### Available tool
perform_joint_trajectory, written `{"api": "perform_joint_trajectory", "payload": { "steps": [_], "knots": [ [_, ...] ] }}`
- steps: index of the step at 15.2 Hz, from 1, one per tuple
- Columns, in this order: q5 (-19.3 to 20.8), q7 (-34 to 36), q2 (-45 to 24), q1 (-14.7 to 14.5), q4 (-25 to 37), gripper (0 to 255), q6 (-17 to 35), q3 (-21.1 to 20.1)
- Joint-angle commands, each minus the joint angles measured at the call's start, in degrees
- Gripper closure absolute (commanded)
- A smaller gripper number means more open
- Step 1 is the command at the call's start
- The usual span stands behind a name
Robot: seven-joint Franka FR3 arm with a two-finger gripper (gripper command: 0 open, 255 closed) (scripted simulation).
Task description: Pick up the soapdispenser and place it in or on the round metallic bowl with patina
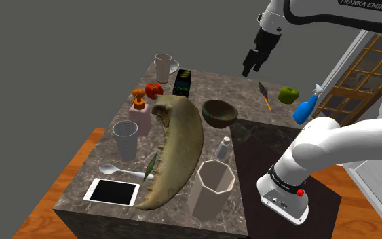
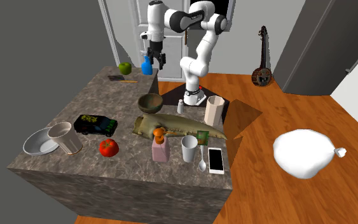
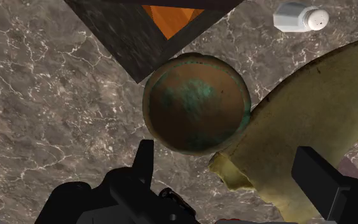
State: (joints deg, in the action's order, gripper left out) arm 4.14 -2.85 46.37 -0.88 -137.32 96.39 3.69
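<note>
- The gripper point(image 1: 252, 67) hangs high above the stone counter point(image 1: 239, 90), well clear of everything on it. Its black fingers point(image 3: 144, 164) stand spread apart with nothing clasped between them.
- The soap dispenser point(image 1: 140, 113), a pink bottle with an orange pump, stands upright on the counter, well apart from the gripper. In the shoulder view it lies at about 8 o'clock from the gripper. In the second exterior view it point(image 2: 160, 147) lies at 6 o'clock from the gripper point(image 2: 152, 61), near the counter's front edge.
- It stands just beside the broad end of a big curved tan horn point(image 1: 176, 153), with a red tomato point(image 1: 154, 89) at its 1 o'clock and a ribbed grey cup point(image 1: 125, 139) at its 7 o'clock in the shoulder view.
- The round bowl point(image 1: 219, 113), brown with green patina, sits at 3 o'clock from the dispenser and 7 o'clock from the gripper in the shoulder view.
- In the wrist view the bowl point(image 3: 196, 105) lies just beyond the fingertips, touching the horn point(image 3: 311, 114).
</note>
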Motion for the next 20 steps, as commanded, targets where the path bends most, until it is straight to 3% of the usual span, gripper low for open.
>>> {"api": "perform_joint_trajectory", "payload": {
  "steps": [1,10,20],
  "knots": [
    [0.0,0.0,0.0,0.0,0.0,0,0.0,0.0],
    [-5.78,5.15,-14.41,-4.35,4.65,0,8.95,-5.16],
    [-9.6,9.79,-32.35,-8.09,15.61,0,15.8,-10.3]
  ]
}}
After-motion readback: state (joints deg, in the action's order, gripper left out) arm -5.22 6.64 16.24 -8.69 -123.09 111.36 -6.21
